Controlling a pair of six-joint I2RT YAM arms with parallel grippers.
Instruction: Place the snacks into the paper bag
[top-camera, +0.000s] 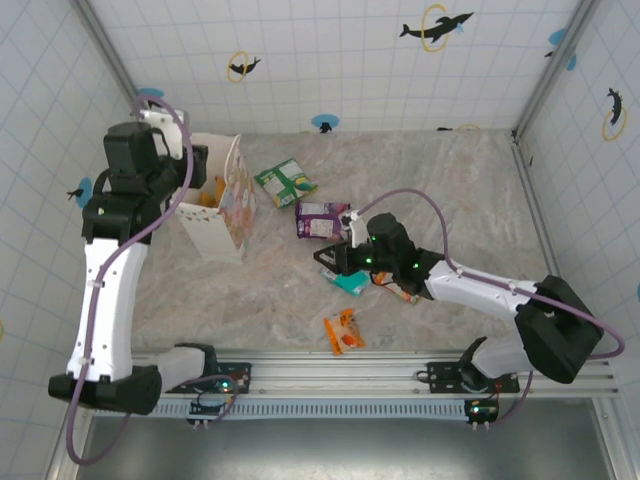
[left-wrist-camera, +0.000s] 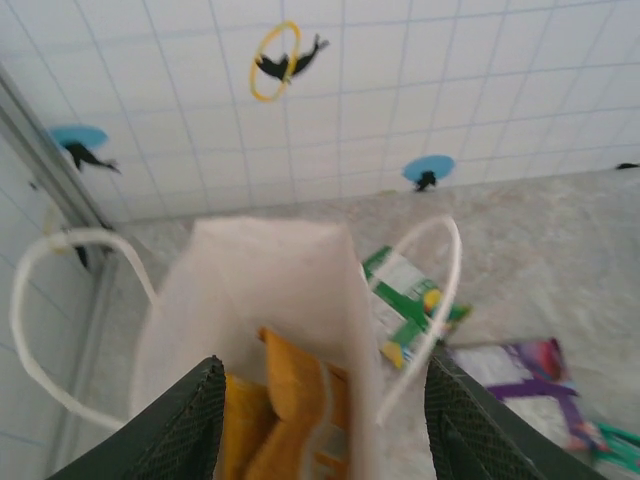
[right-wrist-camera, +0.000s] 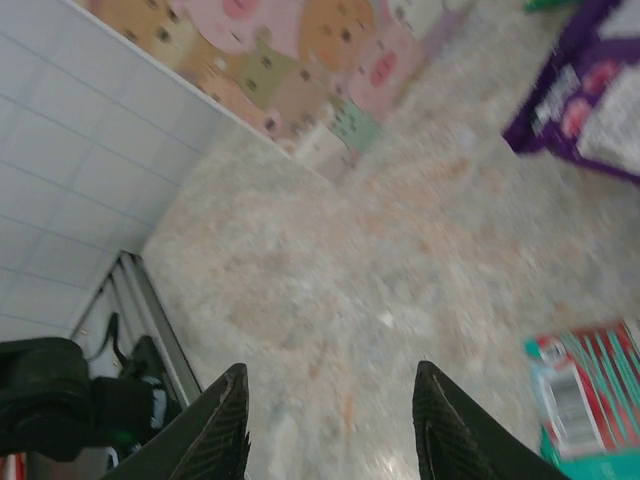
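Note:
The white paper bag (top-camera: 222, 205) stands upright at the left, with yellow and orange packets (left-wrist-camera: 285, 400) inside it. My left gripper (left-wrist-camera: 325, 425) hangs open over the bag's mouth (left-wrist-camera: 270, 270), its jaws wide apart and nothing between them. On the table lie a green-white packet (top-camera: 285, 182), a purple packet (top-camera: 322, 219), a teal packet (top-camera: 350, 282) and an orange-red packet (top-camera: 343, 331). My right gripper (right-wrist-camera: 330, 430) is open and empty, low over bare table left of the teal packet (right-wrist-camera: 590, 400).
Another orange packet (top-camera: 405, 294) peeks out beside the right forearm. The bag's patterned side (right-wrist-camera: 300, 50) faces the right gripper. Tiled walls enclose the table on three sides, and a metal rail (top-camera: 400, 372) runs along the near edge.

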